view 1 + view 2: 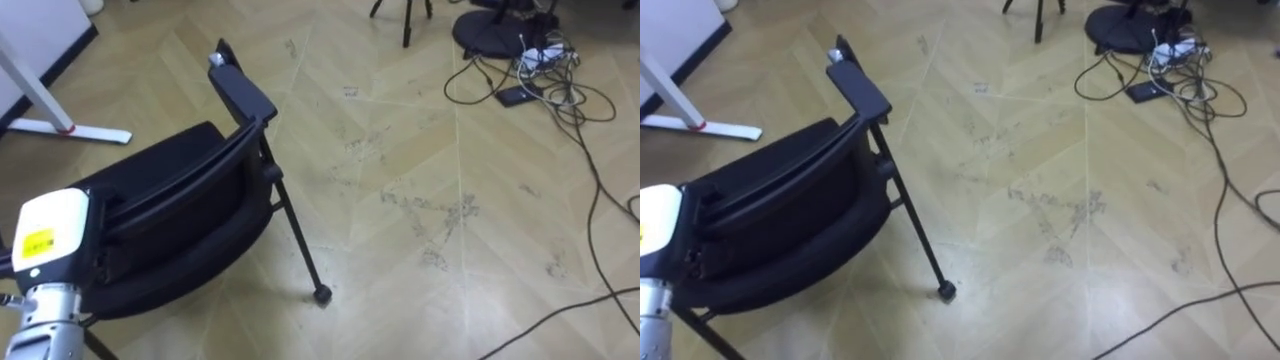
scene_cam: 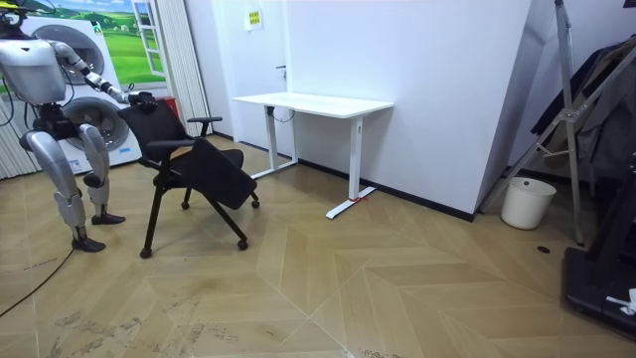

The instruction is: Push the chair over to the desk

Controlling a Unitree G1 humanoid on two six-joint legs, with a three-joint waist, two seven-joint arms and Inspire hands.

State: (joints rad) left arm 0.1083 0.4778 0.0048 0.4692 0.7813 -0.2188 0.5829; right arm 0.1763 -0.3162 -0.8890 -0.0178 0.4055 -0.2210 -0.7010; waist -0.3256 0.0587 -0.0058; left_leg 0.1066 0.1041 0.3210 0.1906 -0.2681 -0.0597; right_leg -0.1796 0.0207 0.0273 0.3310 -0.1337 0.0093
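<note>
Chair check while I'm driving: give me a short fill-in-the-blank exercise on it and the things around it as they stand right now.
1. The chair is ____ in colour.
2. In the room view the robot stands behind the chair, on that view's ____ side.
3. The desk beyond the chair is ____ in colour.
4. The cables lie loose on the ____.
Missing words: black; left; white; floor.

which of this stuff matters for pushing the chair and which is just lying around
For the job: black chair; left hand at its backrest.
Just lying about: white desk; floor cables; white bucket.
</note>
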